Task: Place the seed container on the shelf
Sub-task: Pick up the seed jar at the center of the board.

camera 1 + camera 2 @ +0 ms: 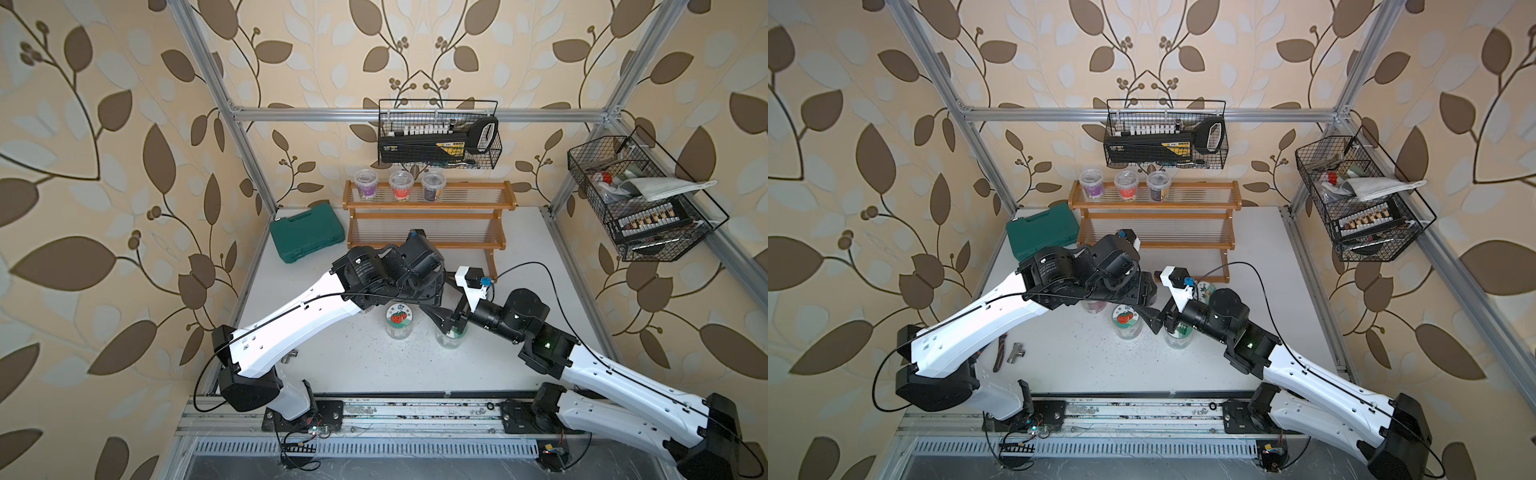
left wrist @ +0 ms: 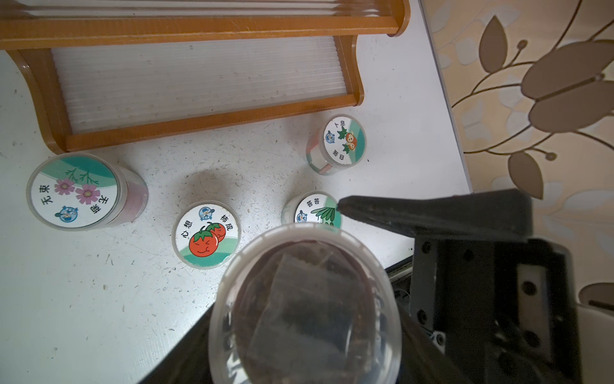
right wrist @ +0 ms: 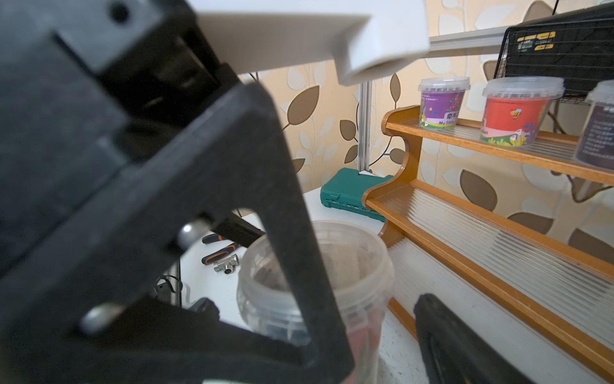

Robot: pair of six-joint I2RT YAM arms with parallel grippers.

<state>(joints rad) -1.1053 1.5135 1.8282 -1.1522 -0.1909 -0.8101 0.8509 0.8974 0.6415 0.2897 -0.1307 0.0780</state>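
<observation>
You have the seed container (image 2: 305, 299) up off the bench (image 1: 353, 365), clamped below its lid in the left gripper (image 2: 302, 345). It hangs in front of the shelf (image 1: 430, 206), above a cluster of printed-lid canisters. The right gripper (image 3: 372, 316) stands wide, with a jaw on either side of what I judge to be that same container. In the right wrist view a gap shows at the far jaw, so it has no hold yet.

This looks like a handover, and timing is your main risk. If the left gripper lets go before the right one has truly closed, the container drops onto the tomato-lid canister (image 2: 206, 234) or the cucumber-lid canister (image 2: 319, 209) below, and may topple them. The wall looks thin and clear, so a hard squeeze from both sides could buckle it or pop the lid and spill the dark contents.

The two wrists are crowded together in both top views. Any twist while both hold the container will drag it or knock the arms together.

Each tier of the shelf has a raised wooden front rail. Come in too low and the base will catch it and tip. The top tier already carries three tubs (image 1: 401, 185) toward one end, so you could nudge them if you aim there.
</observation>
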